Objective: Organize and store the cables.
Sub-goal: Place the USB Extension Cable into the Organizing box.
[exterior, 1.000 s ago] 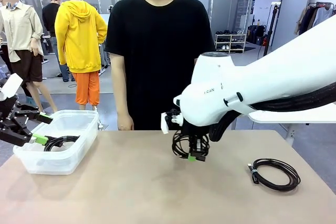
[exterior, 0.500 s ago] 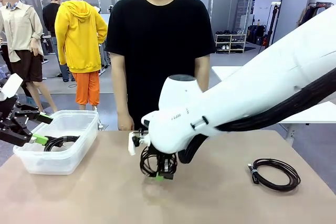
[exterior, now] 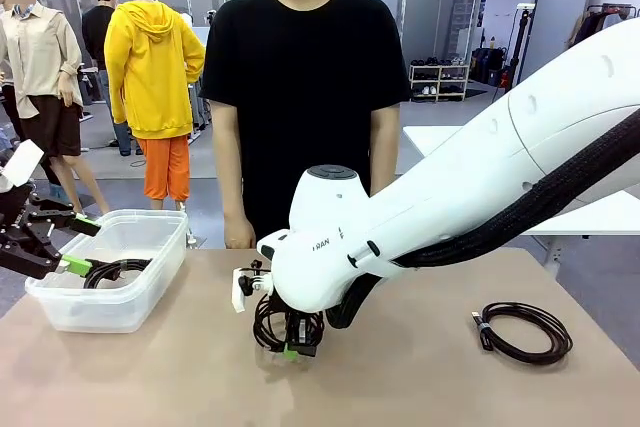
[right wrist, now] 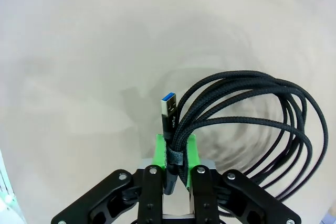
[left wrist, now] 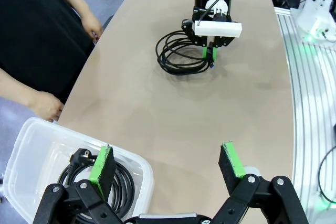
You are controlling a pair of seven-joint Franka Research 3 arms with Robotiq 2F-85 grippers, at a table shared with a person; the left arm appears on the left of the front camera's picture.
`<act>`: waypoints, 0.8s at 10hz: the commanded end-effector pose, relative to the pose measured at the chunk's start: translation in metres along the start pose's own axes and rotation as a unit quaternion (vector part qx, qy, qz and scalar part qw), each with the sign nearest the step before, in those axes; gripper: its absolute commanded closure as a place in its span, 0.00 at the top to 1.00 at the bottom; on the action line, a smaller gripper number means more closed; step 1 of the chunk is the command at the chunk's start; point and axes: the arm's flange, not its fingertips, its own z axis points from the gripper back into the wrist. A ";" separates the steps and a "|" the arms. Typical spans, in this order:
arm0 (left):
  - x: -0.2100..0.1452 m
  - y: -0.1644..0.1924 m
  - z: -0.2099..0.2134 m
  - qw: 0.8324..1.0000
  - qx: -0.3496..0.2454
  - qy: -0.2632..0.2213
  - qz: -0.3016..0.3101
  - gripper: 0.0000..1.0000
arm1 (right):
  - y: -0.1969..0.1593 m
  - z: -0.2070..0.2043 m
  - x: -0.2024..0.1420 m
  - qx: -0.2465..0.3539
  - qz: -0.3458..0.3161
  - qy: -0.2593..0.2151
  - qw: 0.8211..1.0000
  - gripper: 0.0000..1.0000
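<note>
My right gripper [exterior: 290, 350] is low over the middle of the table, its green pads closed on the tied part of a black cable coil [exterior: 270, 325]. In the right wrist view the coil [right wrist: 252, 108] fans out over the tabletop and a blue-tipped USB plug [right wrist: 169, 106] sticks up just above the gripper [right wrist: 176, 153]. The left wrist view shows that coil [left wrist: 181, 56] resting on the table under the right gripper [left wrist: 210, 53]. A second coil [exterior: 525, 332] lies at the right. A third coil [exterior: 115, 269] sits in the clear bin [exterior: 110, 307]. My left gripper [exterior: 85, 245] hangs open by the bin.
A person in a black shirt stands at the far edge, one hand [exterior: 238, 237] hanging near the table. In the left wrist view the bin [left wrist: 31, 129] lies under my open left gripper [left wrist: 165, 162], with bare tabletop between it and the middle coil.
My right arm has carried the coil leftwards from right of centre and lowered it onto the table. The left arm has stayed where it was.
</note>
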 end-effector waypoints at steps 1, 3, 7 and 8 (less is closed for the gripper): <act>0.003 0.003 0.001 1.000 -0.003 0.004 0.007 1.00 | 0.002 0.007 -0.001 -0.003 -0.014 0.001 1.000 0.45; 0.016 -0.010 0.012 1.000 0.000 0.006 -0.020 1.00 | 0.004 0.011 -0.007 -0.001 -0.021 -0.003 1.000 0.75; 0.055 -0.019 -0.015 0.996 -0.067 0.032 -0.055 1.00 | 0.016 0.066 -0.058 -0.009 -0.062 -0.057 0.996 1.00; 0.067 -0.022 -0.029 0.994 -0.084 0.041 -0.059 1.00 | 0.022 0.090 -0.088 -0.021 -0.082 -0.091 0.992 1.00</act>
